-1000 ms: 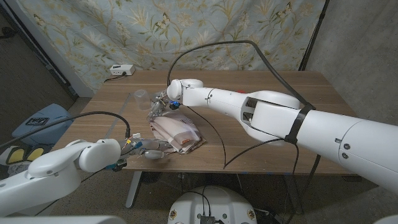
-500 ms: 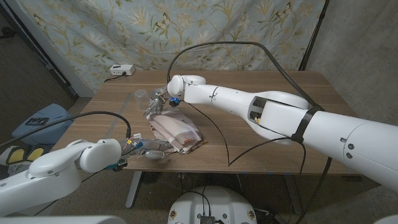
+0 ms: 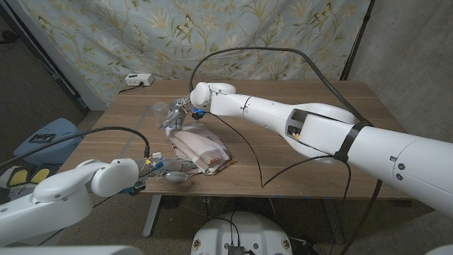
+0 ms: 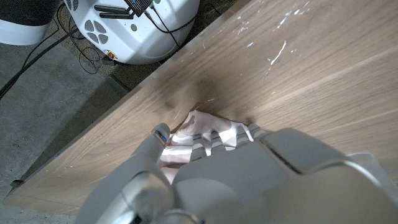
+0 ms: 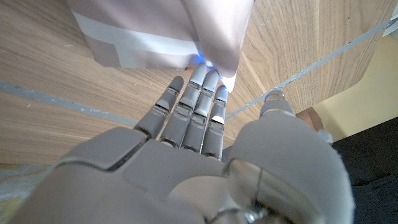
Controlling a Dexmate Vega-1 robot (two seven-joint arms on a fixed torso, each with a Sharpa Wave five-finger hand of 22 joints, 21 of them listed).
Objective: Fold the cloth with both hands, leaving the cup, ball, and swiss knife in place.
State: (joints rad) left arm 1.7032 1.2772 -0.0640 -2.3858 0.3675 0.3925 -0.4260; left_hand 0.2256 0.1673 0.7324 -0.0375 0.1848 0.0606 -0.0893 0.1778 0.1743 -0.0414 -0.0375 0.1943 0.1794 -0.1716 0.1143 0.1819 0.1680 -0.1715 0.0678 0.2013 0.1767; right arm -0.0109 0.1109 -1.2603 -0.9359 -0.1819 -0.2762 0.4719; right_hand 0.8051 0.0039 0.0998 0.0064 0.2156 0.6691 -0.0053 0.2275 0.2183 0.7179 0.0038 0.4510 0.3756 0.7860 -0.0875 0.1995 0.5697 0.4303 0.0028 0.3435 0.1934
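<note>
Pink and white, the cloth lies bunched and partly folded on the wooden table, toward its near edge and left of the middle as we see it from the head view. Our left hand sits at the cloth's near left corner; in the left wrist view the left hand covers a striped edge of the cloth near the table's edge, and we cannot tell whether it is grasping the fabric or only resting on it. Our right arm reaches across the table, and the right hand hangs just past the cloth's far edge. In the right wrist view the right hand has its fingers held straight and close together, their tips at the edge of the cloth; whether they touch it we cannot tell, and nothing is held in them. A clear cup stands just beside the right hand, on its left. Farther back, near the table's far left corner, a small white box rests on the wood.
</note>
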